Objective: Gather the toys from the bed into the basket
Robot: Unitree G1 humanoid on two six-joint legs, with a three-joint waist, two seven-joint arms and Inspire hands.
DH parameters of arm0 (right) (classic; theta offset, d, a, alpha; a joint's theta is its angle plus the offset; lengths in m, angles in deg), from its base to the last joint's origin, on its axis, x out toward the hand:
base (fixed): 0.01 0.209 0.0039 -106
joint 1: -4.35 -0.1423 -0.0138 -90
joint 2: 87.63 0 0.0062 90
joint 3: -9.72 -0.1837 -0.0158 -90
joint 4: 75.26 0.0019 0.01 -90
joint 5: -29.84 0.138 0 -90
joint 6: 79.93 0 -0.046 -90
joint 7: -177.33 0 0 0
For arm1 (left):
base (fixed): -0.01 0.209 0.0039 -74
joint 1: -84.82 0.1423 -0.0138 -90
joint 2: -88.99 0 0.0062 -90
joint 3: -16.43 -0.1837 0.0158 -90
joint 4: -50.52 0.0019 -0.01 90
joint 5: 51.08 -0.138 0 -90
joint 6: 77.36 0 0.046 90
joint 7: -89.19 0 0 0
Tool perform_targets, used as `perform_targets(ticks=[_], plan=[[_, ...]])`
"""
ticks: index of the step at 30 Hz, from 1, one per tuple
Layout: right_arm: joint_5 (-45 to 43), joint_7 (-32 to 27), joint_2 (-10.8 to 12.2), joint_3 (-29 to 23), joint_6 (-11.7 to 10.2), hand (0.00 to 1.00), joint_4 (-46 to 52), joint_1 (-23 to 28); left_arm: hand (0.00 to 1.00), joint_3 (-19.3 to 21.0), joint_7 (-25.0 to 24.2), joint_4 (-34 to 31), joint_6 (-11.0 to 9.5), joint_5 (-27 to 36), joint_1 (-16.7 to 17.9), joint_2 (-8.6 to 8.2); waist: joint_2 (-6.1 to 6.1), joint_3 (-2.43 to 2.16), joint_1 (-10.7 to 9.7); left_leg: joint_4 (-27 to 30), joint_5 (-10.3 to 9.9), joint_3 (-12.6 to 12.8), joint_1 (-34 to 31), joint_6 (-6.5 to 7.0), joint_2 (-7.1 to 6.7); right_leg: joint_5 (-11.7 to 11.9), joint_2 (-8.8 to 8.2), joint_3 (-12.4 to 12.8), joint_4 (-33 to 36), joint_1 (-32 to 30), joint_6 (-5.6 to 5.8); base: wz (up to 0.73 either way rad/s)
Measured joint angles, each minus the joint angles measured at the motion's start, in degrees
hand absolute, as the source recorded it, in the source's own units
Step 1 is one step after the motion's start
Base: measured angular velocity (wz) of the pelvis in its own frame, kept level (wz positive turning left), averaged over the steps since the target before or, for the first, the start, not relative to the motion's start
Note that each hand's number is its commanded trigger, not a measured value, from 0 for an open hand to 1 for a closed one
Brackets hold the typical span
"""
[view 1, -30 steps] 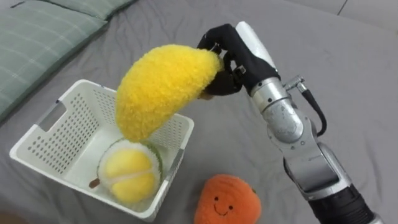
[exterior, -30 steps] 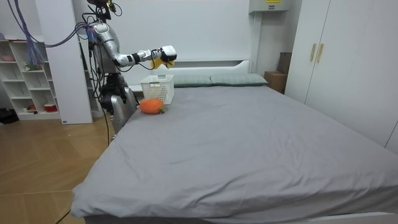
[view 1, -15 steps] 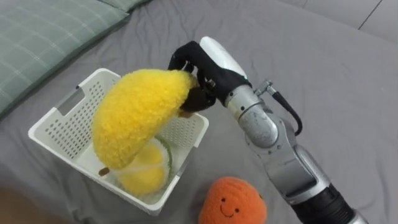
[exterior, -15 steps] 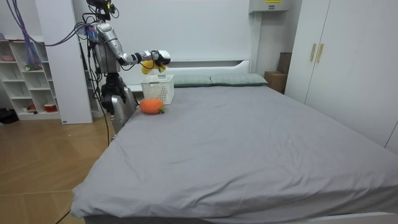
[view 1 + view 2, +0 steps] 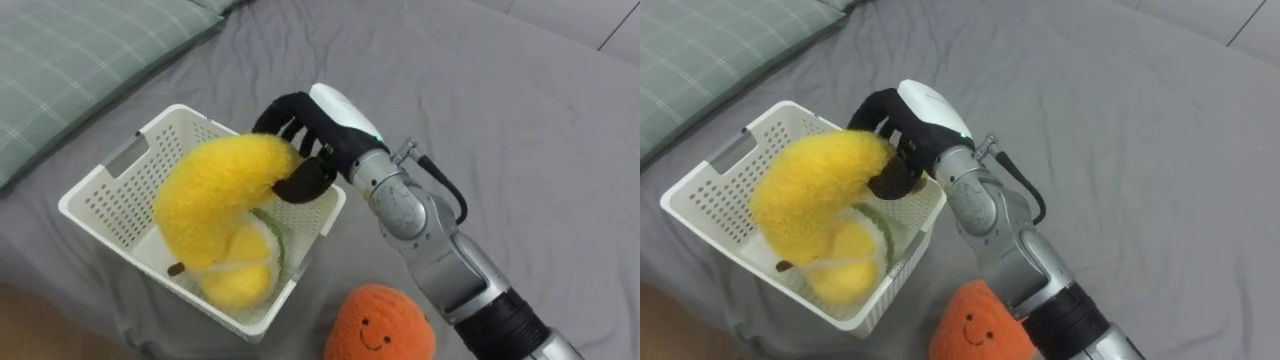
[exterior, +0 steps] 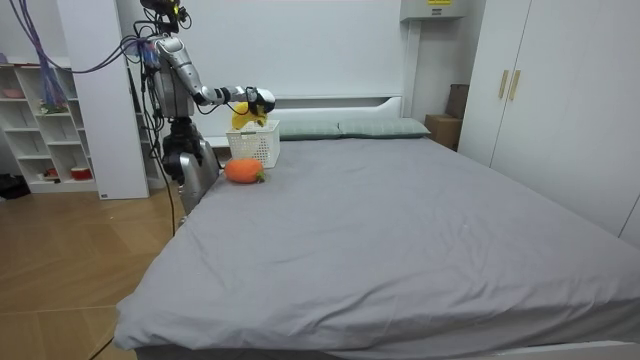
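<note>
Dangling the yellow banana plush (image 5: 215, 205) tip-down into the white basket (image 5: 105, 190), right robot hand (image 5: 310, 140) clamped round its upper end, probably for a clean drop onto the round yellow plush (image 5: 240, 282). Orange plush (image 5: 380, 325) waiting on the bed (image 5: 500, 120), near-right of basket.

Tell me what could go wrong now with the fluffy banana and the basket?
1. The banana hangs over a round yellow toy already in the white basket; once released it might perch on top and flop over the rim.
2. The right hand holds it right by the basket's wall, so its fingers could catch the rim and tug the basket.
3. The basket seems to sit near the edge of the bed; a shove might tip it off.
</note>
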Motion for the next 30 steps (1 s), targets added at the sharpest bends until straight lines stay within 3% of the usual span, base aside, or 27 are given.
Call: perform_targets(ticks=[18,30], plan=[[0.24,-1.14,-0.15,-0.04,-0.07,0.00,0.00,-0.03,0.00,0.07,-0.01,0.00,0.00,-0.01,0.00,-0.25,0.18,0.12,-0.14,0.04,0.00,0.12,0.23,0.00,0.00,0.00,0.06,0.19,0.02,0.07,0.00,0.00],[1.70,-2.07,-3.01,-4.58,-2.19,0.00,0.02,-0.03,0.00,1.58,-2.38,-0.46,-0.34,-0.47,0.05,-0.43,0.97,0.24,-2.07,-0.15,0.00,0.80,1.05,0.01,0.10,0.00,-0.03,0.98,0.04,0.47,0.00,-0.03]])
